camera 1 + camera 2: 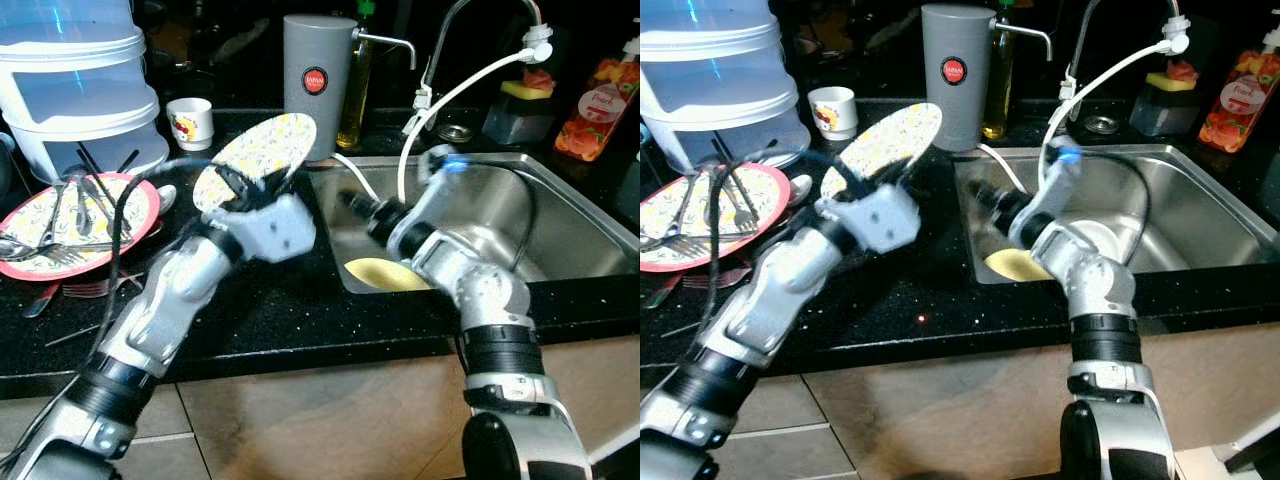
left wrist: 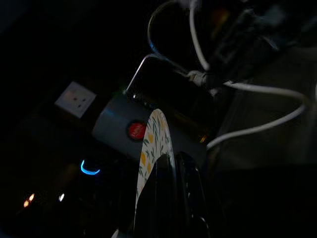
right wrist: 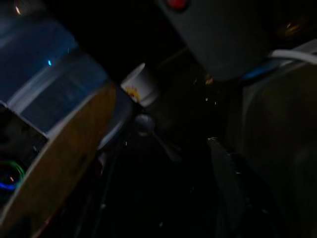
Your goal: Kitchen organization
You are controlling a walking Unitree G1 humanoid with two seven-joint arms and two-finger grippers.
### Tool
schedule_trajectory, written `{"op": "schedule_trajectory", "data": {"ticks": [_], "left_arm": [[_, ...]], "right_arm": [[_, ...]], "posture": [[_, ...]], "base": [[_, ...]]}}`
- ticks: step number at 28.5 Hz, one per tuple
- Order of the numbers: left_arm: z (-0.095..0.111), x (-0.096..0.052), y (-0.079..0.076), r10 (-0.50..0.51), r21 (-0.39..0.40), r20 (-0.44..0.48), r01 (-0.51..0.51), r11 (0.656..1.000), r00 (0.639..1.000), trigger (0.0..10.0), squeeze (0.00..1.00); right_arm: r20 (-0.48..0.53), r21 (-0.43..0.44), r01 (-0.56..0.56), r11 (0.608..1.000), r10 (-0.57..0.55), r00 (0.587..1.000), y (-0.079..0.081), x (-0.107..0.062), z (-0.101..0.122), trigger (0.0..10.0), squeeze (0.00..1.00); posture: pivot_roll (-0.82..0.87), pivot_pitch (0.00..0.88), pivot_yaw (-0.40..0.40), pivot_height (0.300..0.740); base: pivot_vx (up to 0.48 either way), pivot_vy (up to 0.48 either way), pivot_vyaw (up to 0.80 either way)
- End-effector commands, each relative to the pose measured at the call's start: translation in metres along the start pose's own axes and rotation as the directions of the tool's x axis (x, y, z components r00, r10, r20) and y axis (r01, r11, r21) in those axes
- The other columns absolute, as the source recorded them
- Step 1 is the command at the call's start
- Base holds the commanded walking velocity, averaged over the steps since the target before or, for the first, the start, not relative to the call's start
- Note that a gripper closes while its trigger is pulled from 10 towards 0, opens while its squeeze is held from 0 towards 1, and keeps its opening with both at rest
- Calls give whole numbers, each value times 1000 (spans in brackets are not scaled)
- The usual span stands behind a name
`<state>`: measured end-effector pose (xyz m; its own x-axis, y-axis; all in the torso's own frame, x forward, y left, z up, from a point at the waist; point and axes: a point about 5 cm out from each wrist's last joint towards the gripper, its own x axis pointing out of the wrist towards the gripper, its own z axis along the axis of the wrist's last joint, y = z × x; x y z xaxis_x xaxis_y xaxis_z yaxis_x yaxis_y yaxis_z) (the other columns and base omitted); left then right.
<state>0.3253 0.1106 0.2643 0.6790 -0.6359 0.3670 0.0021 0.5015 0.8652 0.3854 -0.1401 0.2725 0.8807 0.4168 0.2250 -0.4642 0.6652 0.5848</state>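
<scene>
Gripping the tilted plate [image 1: 256,160] by its lower edge above the worktop [image 1: 280,310], left tool [image 1: 236,187] faces right tool [image 1: 352,200], state indiscernible, by the sink [image 1: 560,200].

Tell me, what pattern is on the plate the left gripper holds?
White plate with small yellow and green leafy motifs; clearest in left wrist view.

Bare black counter [image 1: 300,310] at lower centre of frame: open passage. Left edge blocked by red plate [image 1: 40,240] piled with cutlery; stacked clear containers [image 1: 75,80] fill upper left, small cup [image 1: 190,122] beside them. Grey canister [image 1: 318,80] and oil bottle [image 1: 352,95] stand upper centre. White hose [image 1: 450,100] crosses above sink [image 1: 590,220]; basin right half open.
</scene>
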Motion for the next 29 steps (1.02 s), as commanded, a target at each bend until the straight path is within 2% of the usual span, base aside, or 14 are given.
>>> {"op": "schedule_trajectory", "data": {"ticks": [1,5,6,8,12,18,21,26,29], "left_arm": [[4,-5,-9,-72,49,54,69,996,996,0,0],[4,-7,-12,-94,67,81,89,994,992,0,0],[5,-7,-13,-100,73,87,94,993,991,0,0],[6,-8,-15,-117,91,109,107,990,987,0,0],[4,-9,-16,-132,102,114,120,987,985,0,0],[2,-9,-18,-145,102,117,133,986,983,0,0],[-1,-8,-19,-143,101,110,132,986,984,0,0],[-4,-8,-18,-133,98,103,123,988,986,0,0],[-5,-8,-17,-124,91,101,115,989,987,0,0]], "right_arm": [[25,42,1,999,-2,1000,2,2,6,10000,1000],[6,72,-8,997,7,1000,5,3,6,10000,1000],[-33,66,-13,998,15,999,6,3,1,10000,0],[-84,66,-19,998,25,996,9,4,-7,10000,0],[-64,177,-57,983,69,996,15,4,-7,10000,0],[-89,192,-97,977,115,989,21,4,-9,10000,0],[-57,236,-96,967,112,992,21,4,-5,10000,0],[3,236,-84,968,86,996,19,4,5,10000,0],[41,272,-95,958,87,995,18,3,12,10000,0]], "posture": [[120,86,-29,740],[120,86,-29,740],[119,86,-26,740],[119,86,-26,740],[122,82,-27,740],[122,82,-27,740],[121,70,-27,740],[120,63,-26,740],[119,60,-26,740]], "base": [[0,0,0],[0,0,0],[0,0,0],[0,0,0],[0,0,0],[0,0,0],[0,0,0],[0,0,0],[0,0,0]]}}
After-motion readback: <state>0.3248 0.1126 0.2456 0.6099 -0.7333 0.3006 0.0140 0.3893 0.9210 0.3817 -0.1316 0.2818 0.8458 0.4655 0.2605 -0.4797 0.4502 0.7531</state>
